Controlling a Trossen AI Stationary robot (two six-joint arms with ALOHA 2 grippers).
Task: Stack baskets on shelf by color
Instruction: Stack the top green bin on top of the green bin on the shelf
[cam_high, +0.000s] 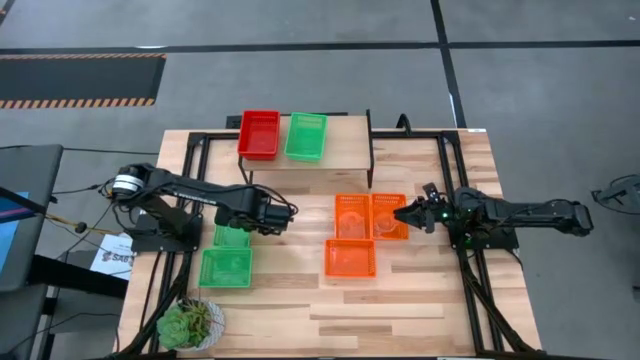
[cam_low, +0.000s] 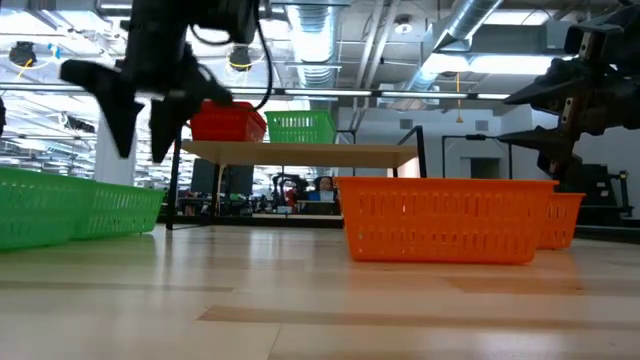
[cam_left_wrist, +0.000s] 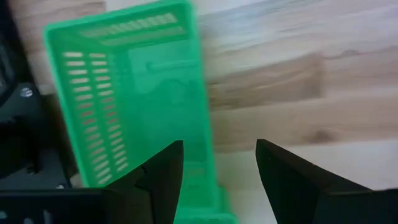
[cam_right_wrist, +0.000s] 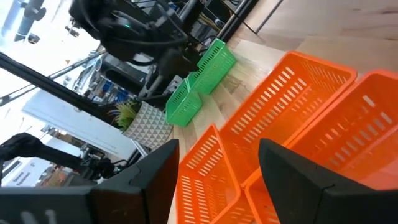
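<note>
On the shelf (cam_high: 345, 150) at the far side, a red basket (cam_high: 259, 134) and a green basket (cam_high: 306, 136) sit side by side. Two more green baskets (cam_high: 232, 237) (cam_high: 226, 268) rest flat on the table at the left. My left gripper (cam_high: 265, 218) hangs open above the farther one and points down. In the left wrist view its fingers (cam_left_wrist: 158, 180) stand on either side of that basket's long wall (cam_left_wrist: 202, 124), above it. Three orange baskets (cam_high: 353, 216) (cam_high: 390, 216) (cam_high: 352, 258) lie at centre right. My right gripper (cam_high: 410, 215) waits open beside them.
A potted plant (cam_high: 192, 322) stands at the near left corner. Black frame rails (cam_high: 470, 290) run along the table's left and right sides. Bare tabletop (cam_high: 400, 310) lies near the front edge and between the green and orange baskets (cam_high: 295, 250).
</note>
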